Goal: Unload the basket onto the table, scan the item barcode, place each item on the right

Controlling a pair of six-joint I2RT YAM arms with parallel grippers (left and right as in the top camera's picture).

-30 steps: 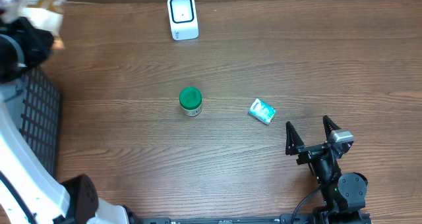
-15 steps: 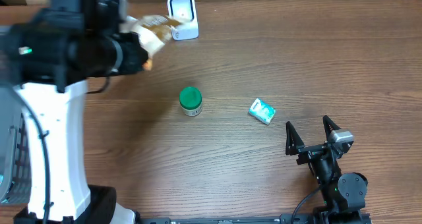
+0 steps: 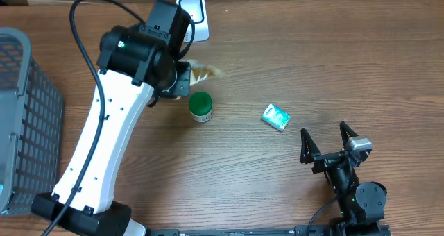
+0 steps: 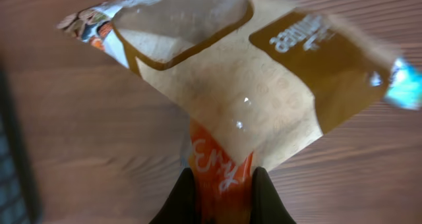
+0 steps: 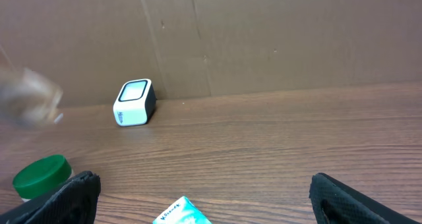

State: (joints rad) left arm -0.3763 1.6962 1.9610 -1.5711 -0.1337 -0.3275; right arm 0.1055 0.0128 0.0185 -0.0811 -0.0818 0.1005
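Your left pincer (image 4: 222, 181) is clamped on the brown-and-orange snack packet (image 4: 244, 99), holding it over the desk (image 3: 312, 55) between the white scanner (image 3: 192, 14) and the green-lidded jar (image 3: 200, 106). Your right pincer (image 3: 322, 130) sits spread wide apart, gripping nothing.

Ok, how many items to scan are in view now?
3: a snack bag in the left claw near the scanner, a green-lidded jar mid-table, a teal packet to its right. The basket could hide more.
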